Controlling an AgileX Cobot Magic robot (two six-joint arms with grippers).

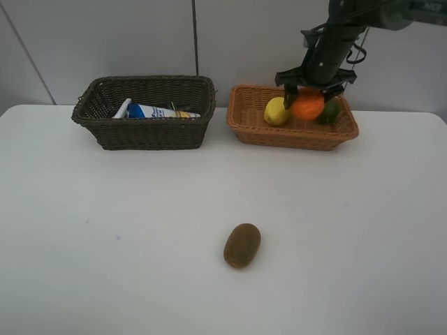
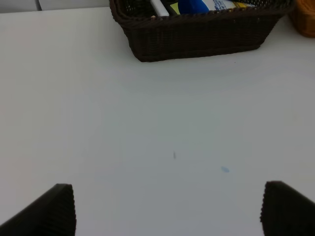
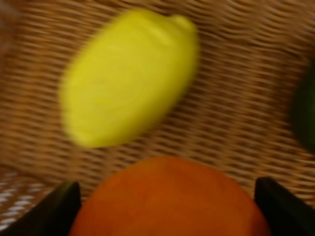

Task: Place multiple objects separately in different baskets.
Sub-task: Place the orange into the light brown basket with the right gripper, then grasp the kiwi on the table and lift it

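Observation:
My right gripper (image 1: 310, 89) hangs over the light orange-tan basket (image 1: 293, 134), its fingers against both sides of the orange (image 1: 308, 107) (image 3: 167, 196). Beside the orange in that basket lie the lemon (image 1: 276, 112) (image 3: 128, 78) and a dark green fruit (image 1: 330, 112) (image 3: 306, 113). The kiwi (image 1: 242, 245) lies alone on the table, near the front middle. The dark brown basket (image 1: 143, 132) (image 2: 197, 39) holds a white blue-capped tube (image 1: 157, 112) and a white marker (image 1: 122, 108). My left gripper (image 2: 172, 211) is open over bare table, some way short of the dark basket.
The white table (image 1: 105, 230) carries both baskets side by side at its back edge, against a grey wall. The orange-tan basket's corner (image 2: 306, 19) shows just beyond the dark one in the left wrist view. The left arm is outside the high view.

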